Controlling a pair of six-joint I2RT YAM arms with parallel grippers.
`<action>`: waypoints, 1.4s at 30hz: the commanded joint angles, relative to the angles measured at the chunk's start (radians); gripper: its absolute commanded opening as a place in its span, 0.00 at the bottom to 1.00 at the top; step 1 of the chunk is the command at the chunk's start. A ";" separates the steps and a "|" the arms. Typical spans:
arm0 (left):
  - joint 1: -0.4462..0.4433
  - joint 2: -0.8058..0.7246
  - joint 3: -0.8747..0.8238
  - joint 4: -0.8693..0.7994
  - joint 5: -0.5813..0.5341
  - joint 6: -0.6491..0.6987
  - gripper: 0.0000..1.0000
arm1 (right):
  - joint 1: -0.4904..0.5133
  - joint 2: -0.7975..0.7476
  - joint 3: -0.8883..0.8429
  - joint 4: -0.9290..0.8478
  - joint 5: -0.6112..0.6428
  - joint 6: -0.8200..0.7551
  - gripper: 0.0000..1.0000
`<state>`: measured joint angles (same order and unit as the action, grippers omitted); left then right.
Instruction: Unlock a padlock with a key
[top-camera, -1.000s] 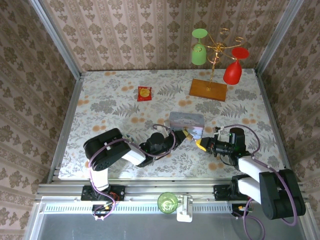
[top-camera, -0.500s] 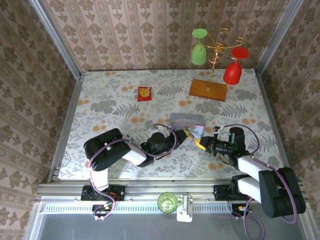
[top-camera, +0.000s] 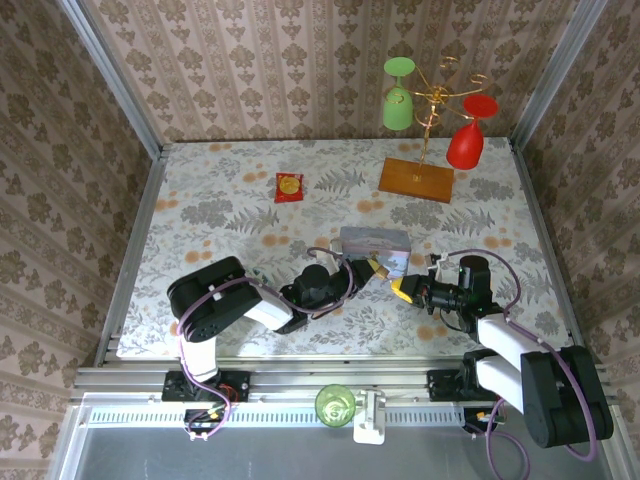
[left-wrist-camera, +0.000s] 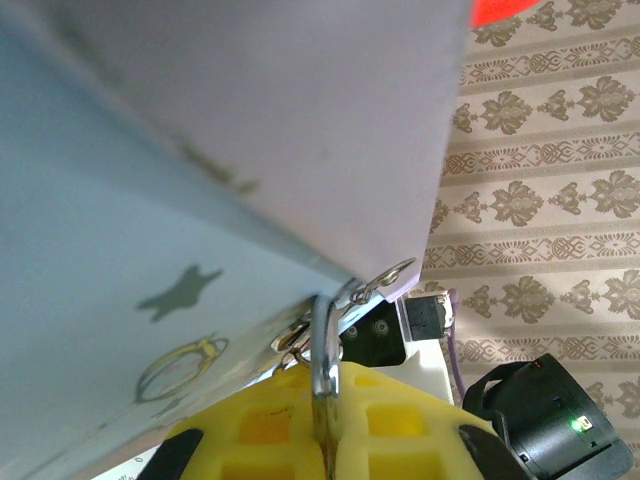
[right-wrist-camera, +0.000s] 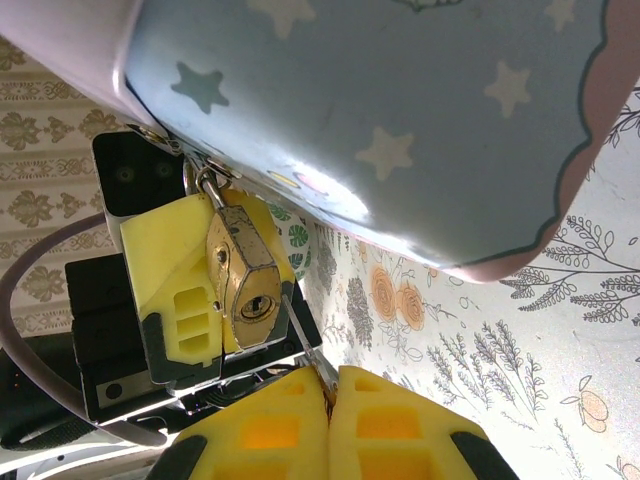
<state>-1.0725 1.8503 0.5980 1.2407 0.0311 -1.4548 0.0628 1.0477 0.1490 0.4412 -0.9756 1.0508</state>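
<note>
The padlock (right-wrist-camera: 245, 272), hung from the tin (right-wrist-camera: 400, 120), is pinched in the left jaws. The key (right-wrist-camera: 303, 342), pinched in the right jaws, should be aligned with the keyhole (right-wrist-camera: 255, 307) just ahead, then pushed straight.

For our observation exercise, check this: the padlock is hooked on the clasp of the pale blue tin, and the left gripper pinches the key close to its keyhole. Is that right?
No: the right gripper pinches the key, as the right wrist view shows. The padlock is indeed hooked on the clasp of the pale blue tin, with the key close to its keyhole.
</note>
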 joint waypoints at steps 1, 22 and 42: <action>-0.010 -0.007 0.028 0.078 0.008 0.023 0.00 | -0.003 -0.029 0.015 -0.027 -0.036 -0.017 0.00; -0.031 0.004 0.039 0.078 0.003 0.023 0.00 | -0.024 -0.031 0.027 -0.041 -0.043 -0.023 0.00; -0.040 0.026 0.060 0.078 0.010 0.019 0.00 | -0.047 -0.024 0.038 -0.043 -0.062 -0.023 0.00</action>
<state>-1.0927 1.8675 0.6170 1.2423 0.0105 -1.4506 0.0170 1.0229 0.1532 0.3874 -1.0176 1.0256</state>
